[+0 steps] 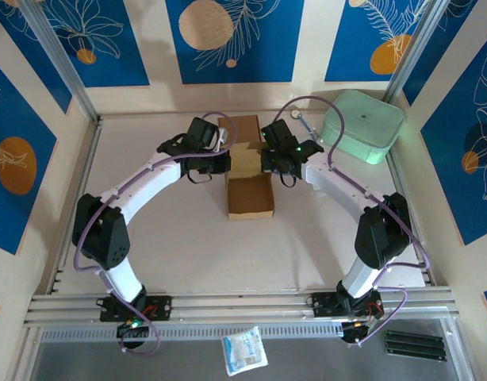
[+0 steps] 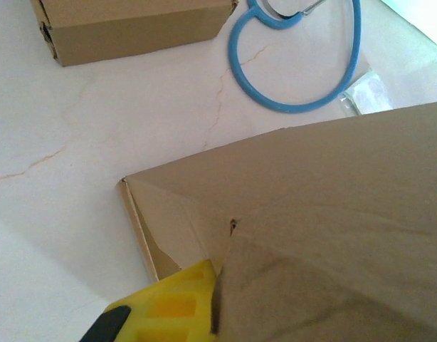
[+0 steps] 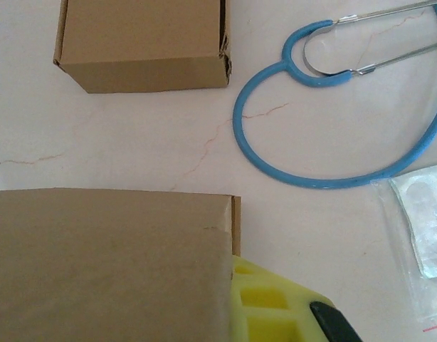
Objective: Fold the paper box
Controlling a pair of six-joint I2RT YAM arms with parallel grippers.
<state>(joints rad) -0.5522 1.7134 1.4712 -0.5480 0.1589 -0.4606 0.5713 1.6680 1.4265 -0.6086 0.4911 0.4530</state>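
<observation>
1. at the middle of the table [image 1: 172, 230], toward its far side, sits the paper box [image 1: 250, 197]. it is plain brown cardboard, with a shallow tray open to the overhead camera and a broad panel rising at the tray's far end.
2. from the wrist cameras the cardboard looks matte and unprinted, with a small notch where two panels meet near a corner.
3. both arms arch up from their bases and bend inward. the left gripper [image 1: 220, 159] and right gripper [image 1: 269, 155] face each other across the box's far half, one on each side.
4. the left gripper's jaws are pressed together on a cardboard panel, with one yellow finger [image 2: 172, 303] showing beside the panel's edge.
5. the right gripper's jaws pinch a panel in the same way, its yellow finger [image 3: 265, 303] just beside the cardboard's edge.
6. each gripper's second finger is hidden behind cardboard, and the held panels run off the lower edges of the wrist views.
7. beyond the panels lie a closed cardboard box [image 3: 144, 43], a blue stethoscope [image 3: 237, 117] cut off at the frame edge, and a clear packet [image 3: 421, 221] — its contents too blurred to make out.
</observation>
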